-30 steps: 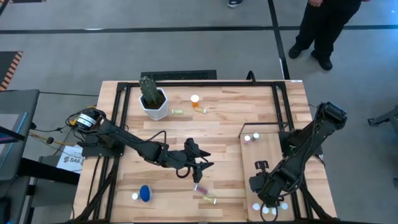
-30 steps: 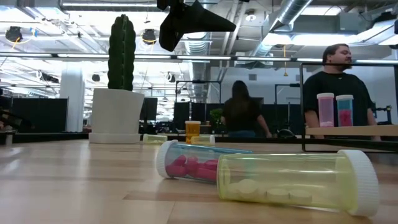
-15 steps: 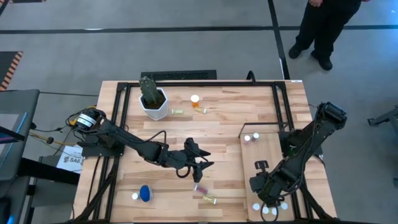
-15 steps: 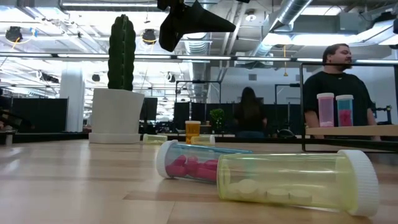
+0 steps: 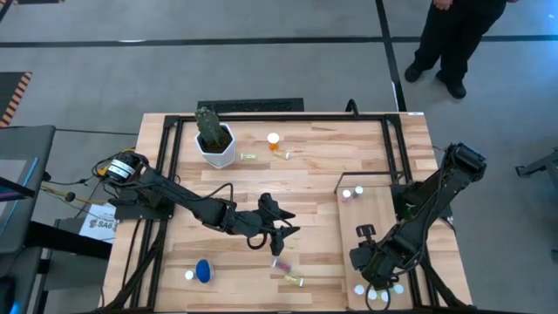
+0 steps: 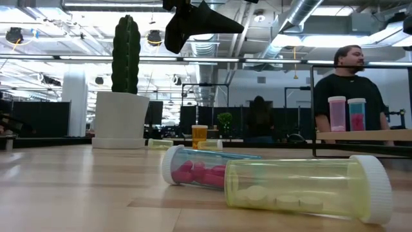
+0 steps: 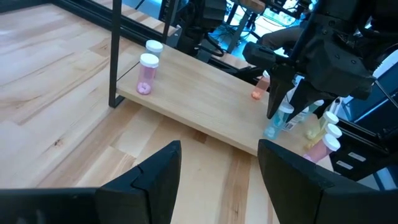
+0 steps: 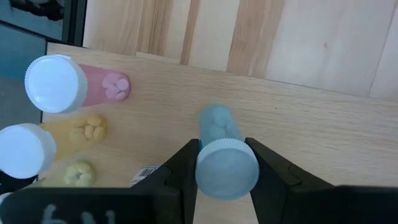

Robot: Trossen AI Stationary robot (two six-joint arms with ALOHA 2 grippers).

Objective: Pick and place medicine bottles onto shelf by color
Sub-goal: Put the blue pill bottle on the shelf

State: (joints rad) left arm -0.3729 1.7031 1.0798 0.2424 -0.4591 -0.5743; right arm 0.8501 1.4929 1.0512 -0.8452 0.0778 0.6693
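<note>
Medicine bottles are being sorted, and the right hand [image 8: 227, 163] is clamping a teal bottle [image 8: 222, 155] by its cap end, holding it just over the shelf [image 8: 348, 143] in the lower middle of the right wrist frame. Beside it, at the left of that frame, a pink bottle [image 8: 74, 85] and two yellowish ones [image 8: 43, 142] are already standing. The risk I am judging here: setting the teal bottle down too near them may knock the row over, and a tilted release may let it roll off the shelf edge.

The left hand [image 7: 217, 174] is hanging with its fingers spread and empty, above the table [image 5: 314, 174] at the frame's middle in the high view. Just below it there, a pink-pill vial [image 6: 193, 169] and a yellow-green vial [image 6: 309, 187] are lying on their sides, so a pinch may send them rolling.

The low view is showing those two vials' pills plainly, which the high view is reducing to specks. Both wrist views are showing the grip on the teal bottle; the left wrist view is showing two more bottles [image 7: 148, 70] at the shelf's other end.
</note>
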